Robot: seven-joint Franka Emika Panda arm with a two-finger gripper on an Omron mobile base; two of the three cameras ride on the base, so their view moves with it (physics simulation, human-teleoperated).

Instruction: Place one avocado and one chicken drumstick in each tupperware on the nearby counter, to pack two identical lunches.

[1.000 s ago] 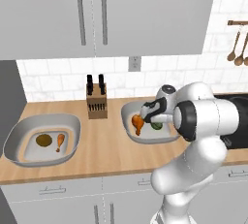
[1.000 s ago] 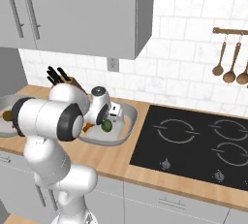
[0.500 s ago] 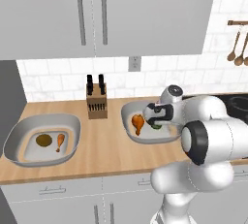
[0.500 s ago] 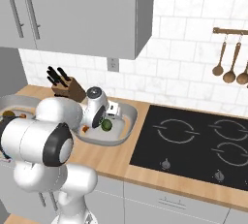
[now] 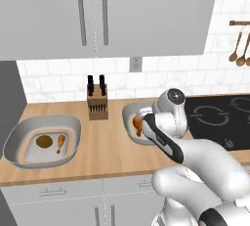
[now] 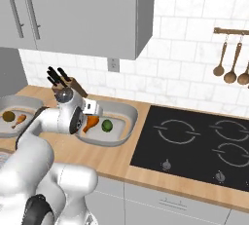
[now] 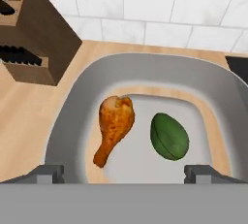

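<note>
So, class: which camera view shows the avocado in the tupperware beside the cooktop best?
The hand view: the avocado lies whole and close beside the chicken drumstick. The right base view shows it small. In the left base view the arm covers that part of the tupperware.

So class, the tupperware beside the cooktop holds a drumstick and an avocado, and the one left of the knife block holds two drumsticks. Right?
Not quite. The tupperware left of the knife block holds one chicken drumstick and one avocado, as the left base view shows. The rest stands.

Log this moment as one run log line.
gripper: open, holding nothing | near tupperware: drumstick + avocado | far tupperware: both items
</note>
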